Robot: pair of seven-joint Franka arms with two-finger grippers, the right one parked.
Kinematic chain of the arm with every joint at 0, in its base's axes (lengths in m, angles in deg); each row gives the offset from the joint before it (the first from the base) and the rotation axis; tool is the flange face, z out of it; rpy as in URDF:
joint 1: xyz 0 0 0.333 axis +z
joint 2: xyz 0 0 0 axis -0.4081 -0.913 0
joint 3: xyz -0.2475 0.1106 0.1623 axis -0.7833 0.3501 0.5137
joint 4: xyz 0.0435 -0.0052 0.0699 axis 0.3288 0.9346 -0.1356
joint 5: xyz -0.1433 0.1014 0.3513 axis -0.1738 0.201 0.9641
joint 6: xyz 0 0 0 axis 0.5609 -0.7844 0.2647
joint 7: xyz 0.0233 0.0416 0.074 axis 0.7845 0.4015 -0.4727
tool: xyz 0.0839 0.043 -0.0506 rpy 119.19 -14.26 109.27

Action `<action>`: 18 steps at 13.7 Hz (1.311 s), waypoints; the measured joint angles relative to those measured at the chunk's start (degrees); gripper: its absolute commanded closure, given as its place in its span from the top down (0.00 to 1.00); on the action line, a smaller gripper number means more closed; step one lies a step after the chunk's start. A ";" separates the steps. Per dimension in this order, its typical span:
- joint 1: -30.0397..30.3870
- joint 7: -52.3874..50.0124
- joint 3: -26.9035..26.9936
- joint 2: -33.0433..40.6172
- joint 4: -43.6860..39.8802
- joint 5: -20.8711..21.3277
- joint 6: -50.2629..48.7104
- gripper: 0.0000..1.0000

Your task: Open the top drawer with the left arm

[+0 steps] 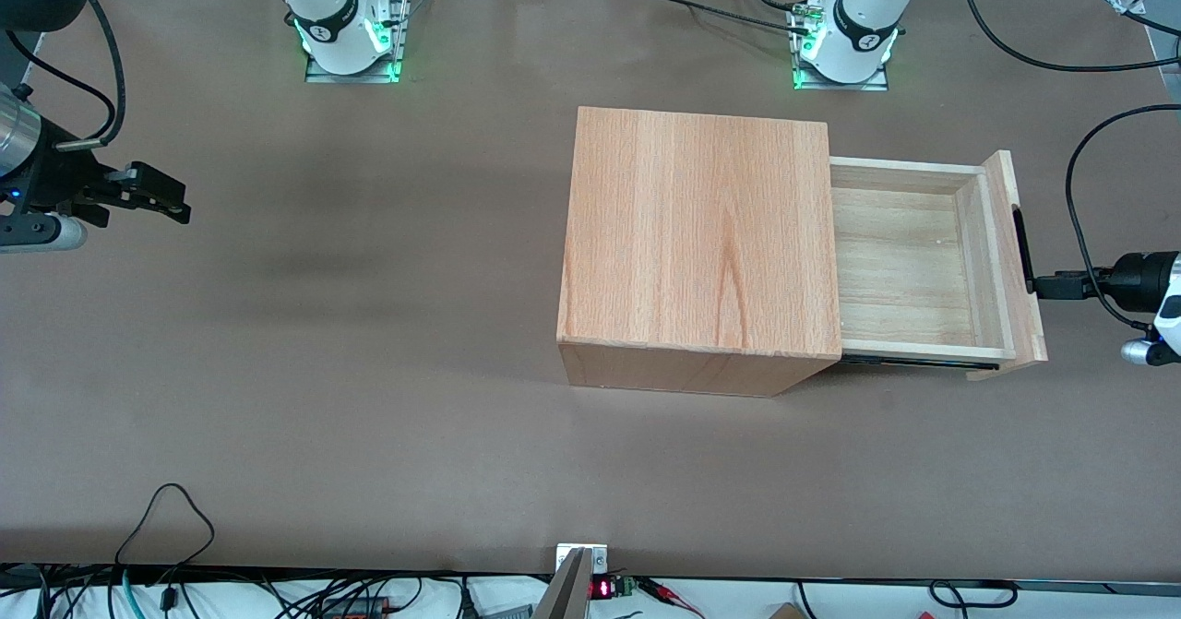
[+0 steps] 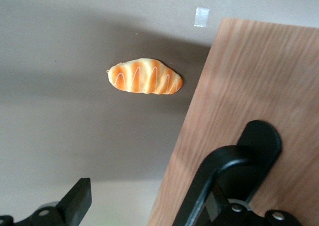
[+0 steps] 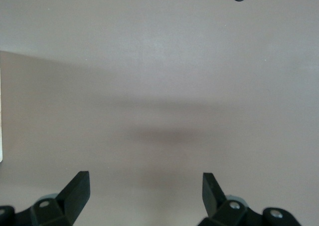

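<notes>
The top drawer [image 1: 909,259] stands pulled well out of the wooden cabinet [image 1: 701,232], toward the working arm's end of the table, and its pale plywood inside is bare. A long black bar handle [image 1: 1021,250] runs along the thick front panel [image 2: 249,76]. My left arm's gripper [image 1: 1047,285] is right at the handle [image 2: 251,146], in front of the drawer. It is open: one finger [image 2: 75,201] hangs free over the table, while the other sits tucked in by the bar against the panel.
A small orange bread roll with white stripes [image 2: 145,77] lies on the brown table [image 1: 369,370] beneath the pulled-out drawer. A white tape mark [image 2: 201,16] is stuck to the table near it. Cables run along the table's edges.
</notes>
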 measured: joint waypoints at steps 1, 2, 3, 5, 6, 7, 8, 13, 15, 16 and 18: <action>0.05 0.00 0.00 0.25 -0.03 -0.64 -0.13 1.00; 0.08 -0.01 0.00 0.54 -0.04 -0.94 -0.38 1.00; 0.10 -0.02 0.00 0.85 -0.04 -0.99 -0.75 1.00; 0.11 -0.04 -0.02 1.55 -0.09 -1.02 -1.75 1.00; 0.11 -0.07 -0.05 2.07 -0.13 -1.03 -1.97 1.00; 0.12 -0.11 -0.04 2.75 -0.14 -1.03 -2.16 1.00; 0.14 -0.12 -0.04 3.45 -0.16 -1.02 -2.68 1.00; -0.55 -0.12 -0.64 6.48 -5.43 2.81 -8.96 1.00; -1.33 -0.24 -0.84 7.36 -8.02 4.68 -10.44 1.00; -1.78 -0.24 -0.88 7.41 -8.59 5.54 -10.57 1.00; -3.49 -0.36 -1.02 7.50 -10.22 7.73 -10.85 1.00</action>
